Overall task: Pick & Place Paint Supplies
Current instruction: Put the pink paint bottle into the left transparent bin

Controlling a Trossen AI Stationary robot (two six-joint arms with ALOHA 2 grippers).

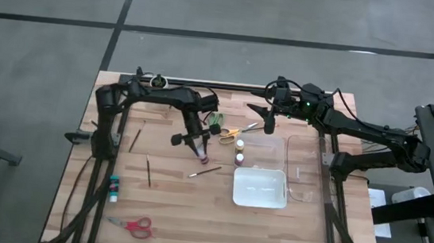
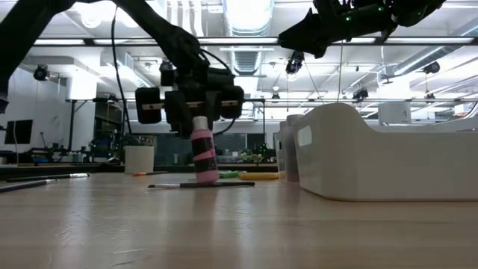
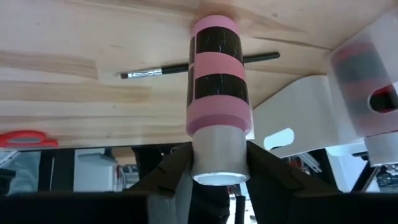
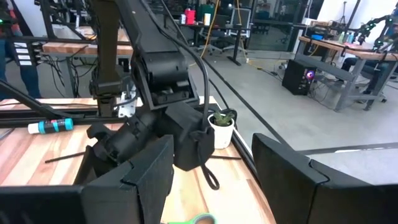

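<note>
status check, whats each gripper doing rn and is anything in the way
Left gripper shut on pink-and-black paint bottle, bottle base at the table. Right gripper open, raised near the far edge. Thin brush lies right by the bottle; white tray clear to the side.

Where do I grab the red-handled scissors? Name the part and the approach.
Likely the narrow neck of the red-handled scissors, where the blades meet the handle loops, coming straight down from above. They lie flat on the table, so only their top face is free.
</note>
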